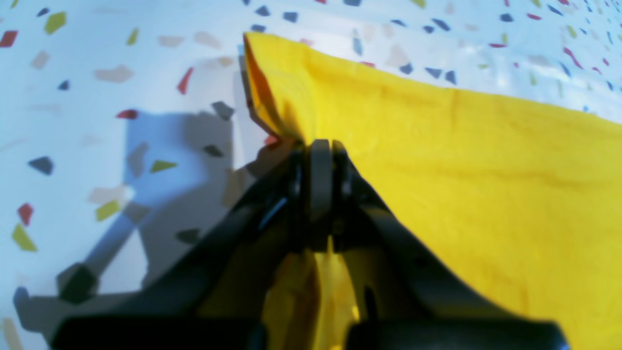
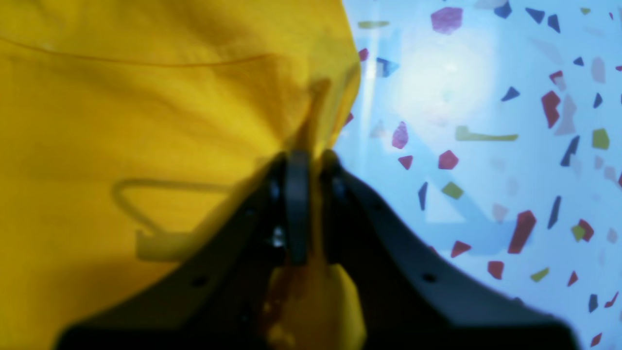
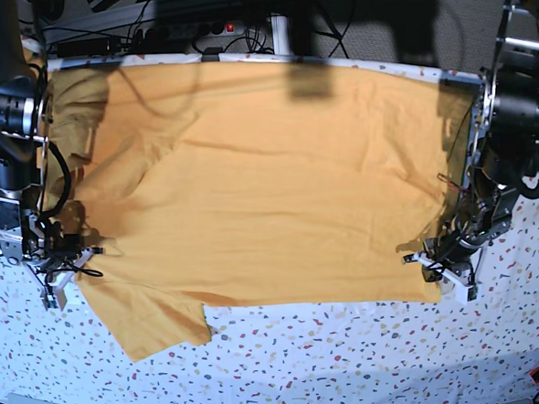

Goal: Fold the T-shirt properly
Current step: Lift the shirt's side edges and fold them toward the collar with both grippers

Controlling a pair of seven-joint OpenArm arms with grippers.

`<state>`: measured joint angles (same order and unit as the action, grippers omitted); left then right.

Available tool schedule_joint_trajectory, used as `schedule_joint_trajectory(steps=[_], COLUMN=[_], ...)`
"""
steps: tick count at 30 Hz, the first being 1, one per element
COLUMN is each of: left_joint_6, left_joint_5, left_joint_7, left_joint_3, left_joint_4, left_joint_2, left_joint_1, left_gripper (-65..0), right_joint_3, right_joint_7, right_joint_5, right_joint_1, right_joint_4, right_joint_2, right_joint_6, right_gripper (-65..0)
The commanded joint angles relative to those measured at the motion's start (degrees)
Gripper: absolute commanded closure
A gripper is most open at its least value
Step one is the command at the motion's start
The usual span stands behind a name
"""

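The orange-yellow T-shirt (image 3: 268, 184) lies spread flat across the table, sleeves toward the left of the base view and hem toward the right. One sleeve (image 3: 158, 323) sticks out at the front left. My left gripper (image 3: 435, 263) sits at the shirt's front right corner. In the left wrist view the left gripper (image 1: 320, 146) is shut on a raised fold of the T-shirt (image 1: 461, 160). My right gripper (image 3: 76, 255) is at the shirt's left edge. Seen from its wrist, the right gripper (image 2: 308, 158) is closing its jaws on the T-shirt (image 2: 146, 121). No lettering shows.
A white speckled table cover (image 3: 307, 364) shows in front of the shirt and at both sides. Cables and a power strip (image 3: 213, 27) run along the back edge. Both arm bases stand at the table's far corners.
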<state>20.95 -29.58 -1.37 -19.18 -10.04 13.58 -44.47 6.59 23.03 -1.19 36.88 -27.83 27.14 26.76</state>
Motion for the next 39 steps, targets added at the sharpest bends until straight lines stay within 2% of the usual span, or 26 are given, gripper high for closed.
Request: schedule_joint_trajectory(steps=[1,6,10,13,18,23,29,34,39], left_joint_6=[0.0,0.0,0.0,0.0,0.0,0.0,0.0,-0.2,-0.2], left_joint_5=[-0.4,-0.1,4.1,4.1,4.1,4.0,4.0,4.1,3.6], left_joint_7=[-1.7,-1.6,0.7,4.9,12.7,21.6,24.2,25.0,25.8], left_joint_3=[0.1,0.1,0.1,0.1,0.1,0.1,0.1,0.2,6.4], left_joint_4=[-1.3,-4.0,-7.5,-10.0,-14.8,-21.7,-32.8,-42.4,-49.5], left_joint_2=[0.6,0.6,0.6,0.6,1.2,2.9,6.4,9.2,9.8], left_joint_1=[-2.2,-2.2,-2.2,-2.2,-1.7,-0.5,4.5,10.4,15.8], left_gripper=[0.0,0.0,0.0,0.0,0.0,0.0,0.0,0.0,0.0], right_joint_3=[0.0,0.0,0.0,0.0,0.0,0.0,0.1,0.2,0.3], right_joint_7=[1.0,1.3,2.7,3.7,8.7,11.6,14.0,15.0,16.9], right_joint_5=[1.0,1.0,1.0,1.0,-0.8,-2.7,-5.0,-5.0,-5.0], right_joint_1=[1.9,4.1,4.5,4.5,3.8,0.6,-5.9,-11.5,-16.4], right_joint_4=[-0.5,-0.8,-2.8,-4.9,-11.0,-20.8,-32.0,-40.1,-46.3], right_joint_2=[1.0,1.0,1.0,1.2,1.4,1.6,1.8,3.6,6.3], right_joint_6=[-0.6,-0.6,-0.6,-0.1,1.0,4.9,5.4,5.4,5.4], right_gripper=[0.0,0.0,0.0,0.0,0.0,0.0,0.0,0.0,0.0])
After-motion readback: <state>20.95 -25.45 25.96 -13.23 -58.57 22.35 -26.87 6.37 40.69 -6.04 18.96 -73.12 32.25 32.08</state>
